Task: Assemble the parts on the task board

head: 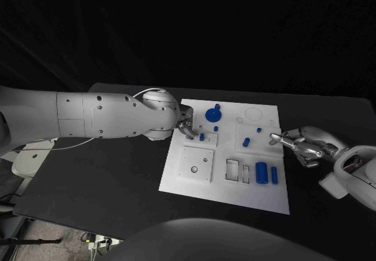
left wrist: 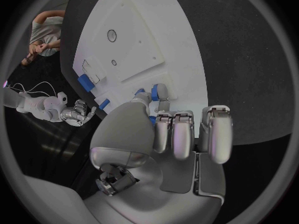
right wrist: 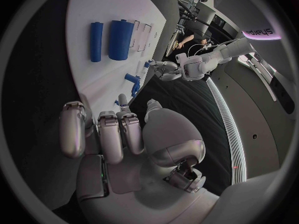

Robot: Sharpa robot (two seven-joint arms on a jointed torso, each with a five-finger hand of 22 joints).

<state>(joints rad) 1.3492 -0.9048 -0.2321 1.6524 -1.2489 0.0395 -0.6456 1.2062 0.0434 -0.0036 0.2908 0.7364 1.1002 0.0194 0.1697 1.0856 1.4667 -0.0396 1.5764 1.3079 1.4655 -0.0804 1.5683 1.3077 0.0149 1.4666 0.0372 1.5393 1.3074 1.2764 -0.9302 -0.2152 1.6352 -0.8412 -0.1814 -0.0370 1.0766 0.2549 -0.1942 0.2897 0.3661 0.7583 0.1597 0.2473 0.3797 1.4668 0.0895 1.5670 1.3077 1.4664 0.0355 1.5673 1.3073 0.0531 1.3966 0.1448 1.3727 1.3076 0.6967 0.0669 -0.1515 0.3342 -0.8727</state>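
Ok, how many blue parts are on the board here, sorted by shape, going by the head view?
Round disc with knob: 1
Short pegs: 5
Long cylinders lying flat: 2
Total: 8 blue parts on the task board

R hand (right wrist: 124,144) hovering over task board (right wrist: 93,84), w/ two blue cylinders (right wrist: 112,35) lying side by side.
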